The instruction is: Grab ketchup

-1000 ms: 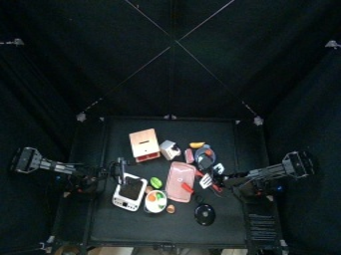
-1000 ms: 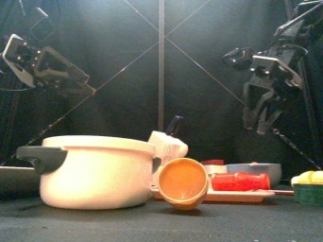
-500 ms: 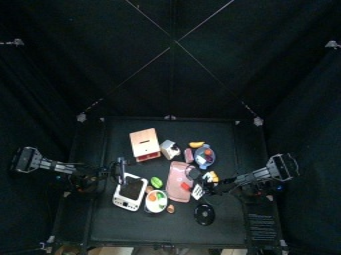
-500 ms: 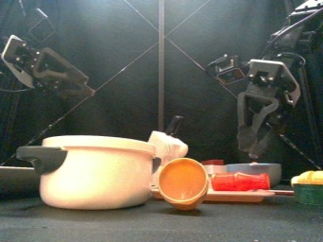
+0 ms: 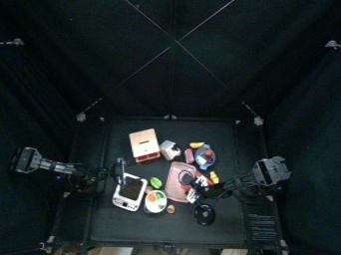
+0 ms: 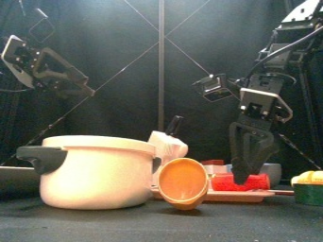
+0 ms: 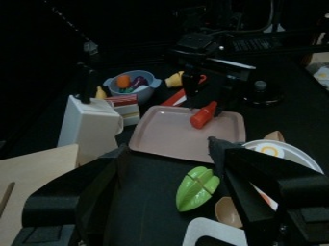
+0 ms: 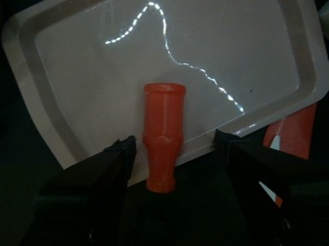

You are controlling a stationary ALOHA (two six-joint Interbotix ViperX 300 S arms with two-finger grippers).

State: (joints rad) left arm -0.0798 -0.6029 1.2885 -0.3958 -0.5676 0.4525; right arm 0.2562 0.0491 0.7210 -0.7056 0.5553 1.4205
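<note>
- Right gripper (image 6: 248,168) hangs low over the pink tray (image 6: 243,196), jaws spread apart, one either side of the ketchup bottle (image 8: 162,136) with nothing clamped between them.
- Right wrist view gives the clearest look: the red bottle lies flat on the tray (image 8: 77,58), running lengthwise between the two black fingers (image 8: 113,165); whether either finger touches it, can't tell.
- From the front, the bottle (image 6: 243,181) is in plain sight on the tray, just a small part hidden behind the jaws.
- The big white pot (image 6: 91,170) and the orange bowl (image 6: 183,181) tipped on its side fill the foreground and block much of the table behind.
- Top view is tiny; the tray (image 5: 178,180) reads as a pink slab, and the bottle there is too small to pick out.
- Left wrist view sees the bottle (image 7: 205,114) as a red shape on the tray (image 7: 174,135), the right arm's gripper (image 7: 195,80) above it, a green leaf-shaped item (image 7: 195,186) nearer.
- Left gripper (image 7: 164,207) rests at the table's left side, jaws wide apart, empty.
</note>
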